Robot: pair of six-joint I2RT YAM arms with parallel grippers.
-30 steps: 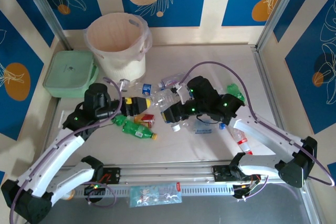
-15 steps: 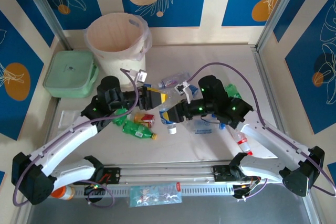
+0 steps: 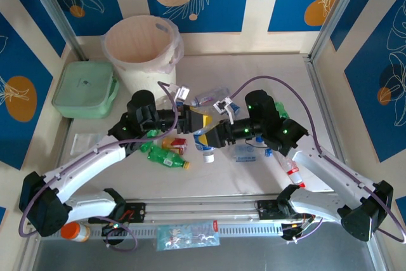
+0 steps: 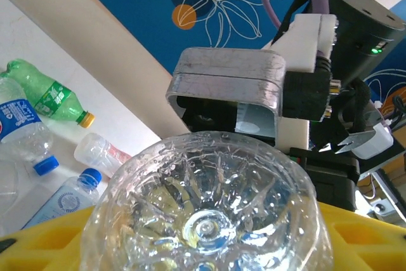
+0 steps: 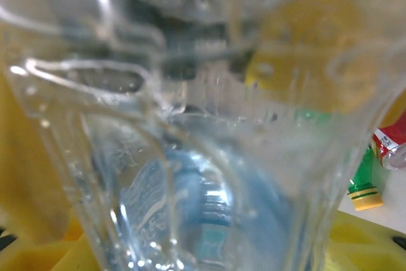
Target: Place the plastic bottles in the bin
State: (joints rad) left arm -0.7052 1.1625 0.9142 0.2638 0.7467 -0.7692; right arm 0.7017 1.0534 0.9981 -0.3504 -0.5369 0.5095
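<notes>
Clear bottle (image 3: 203, 138) | long axis near-upright | white cap (image 3: 208, 155) down | base up

Loose bottles (image 3: 166, 158) clutter the middle; way to the bin (image 3: 147, 75) lies open.

The top view is bright and even, with soft grey shadows on the table (image 3: 241, 179). In the left wrist view the clear bottle (image 4: 206, 220) is close and sharp, with little white glints on its bumpy base, while the wall behind looks a bit soft. The right wrist view is very blurry — the bottle seems too near the lens, and everything behind it is smeared.
</notes>
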